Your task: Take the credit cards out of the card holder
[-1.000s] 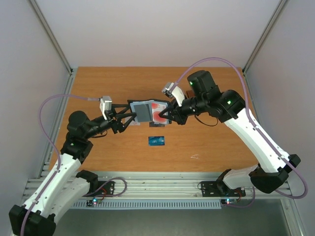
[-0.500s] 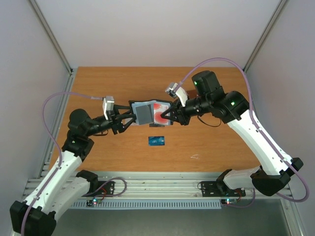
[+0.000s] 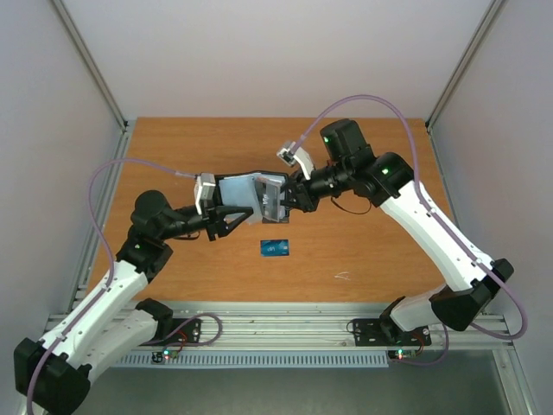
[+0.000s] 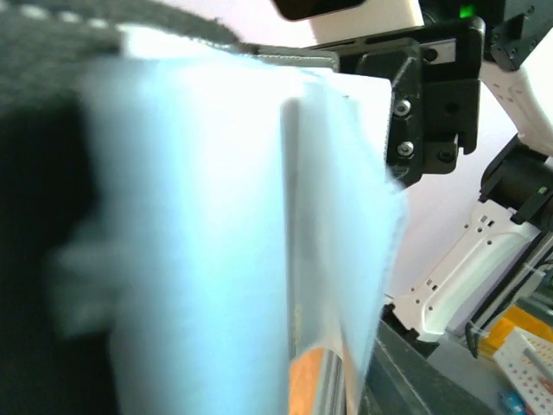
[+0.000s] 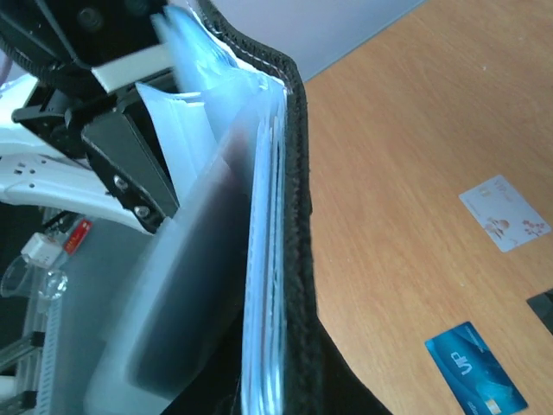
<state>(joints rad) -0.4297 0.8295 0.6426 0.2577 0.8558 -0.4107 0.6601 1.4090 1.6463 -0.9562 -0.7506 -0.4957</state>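
The black card holder [image 3: 259, 192] hangs in the air above the table's middle, tilted, its light blue lining [image 3: 232, 188] facing the camera. A pale grey card [image 3: 270, 200] sticks out of it. My right gripper [image 3: 292, 195] is shut on the holder's right edge. My left gripper [image 3: 240, 218] sits at the left part of the holder with its jaws apart. The lining [image 4: 199, 242] fills the left wrist view and hides those fingers. In the right wrist view the holder's black edge [image 5: 298, 216] runs upright. A blue card [image 3: 276, 247] lies on the table below.
On the wood in the right wrist view lie the blue card [image 5: 475, 367], a pale card with reddish marks [image 5: 505, 212] and a dark corner [image 5: 544, 307] at the frame's edge. A small white scuff [image 3: 343, 277] marks the table at front right.
The holder has shifted a little left and its sleeves have turned, and the red inside no longer shows. Both grippers shifted, and the left jaws have narrowed.
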